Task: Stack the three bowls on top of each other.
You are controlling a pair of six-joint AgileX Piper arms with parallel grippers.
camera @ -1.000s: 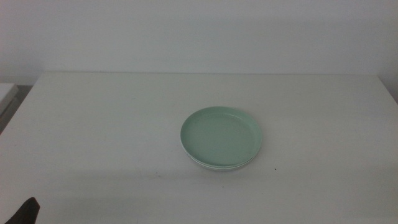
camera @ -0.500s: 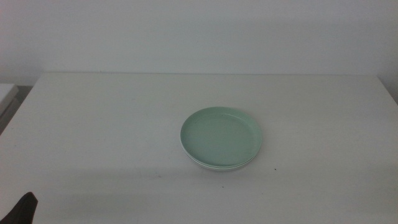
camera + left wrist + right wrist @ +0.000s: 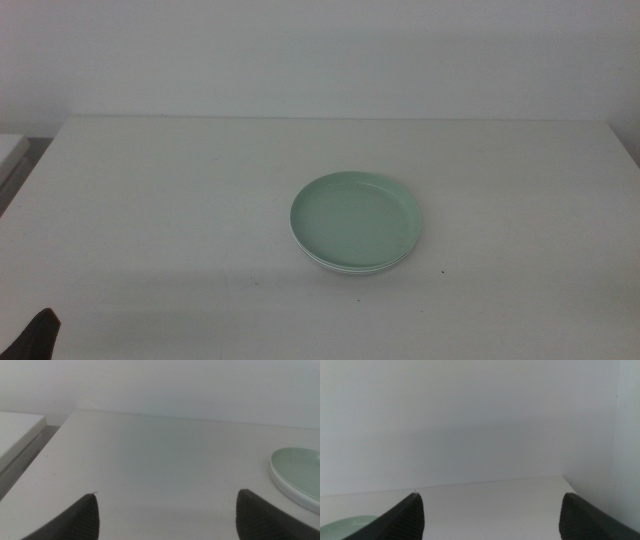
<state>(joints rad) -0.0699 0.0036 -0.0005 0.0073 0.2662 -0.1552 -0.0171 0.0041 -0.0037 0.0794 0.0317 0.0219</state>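
Nothing has shifted since the earlier frames except the right gripper, which has turned. The left gripper's jaws stand wide apart, empty. Beyond its right jaw sits the mint green bowl (image 3: 356,221) atop a white bowl (image 3: 287,491). Right gripper (image 3: 490,515) jaws likewise gape, empty.

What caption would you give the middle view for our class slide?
Mint green bowl tops a pale stack on the white table; the left gripper waits at the near-left edge.
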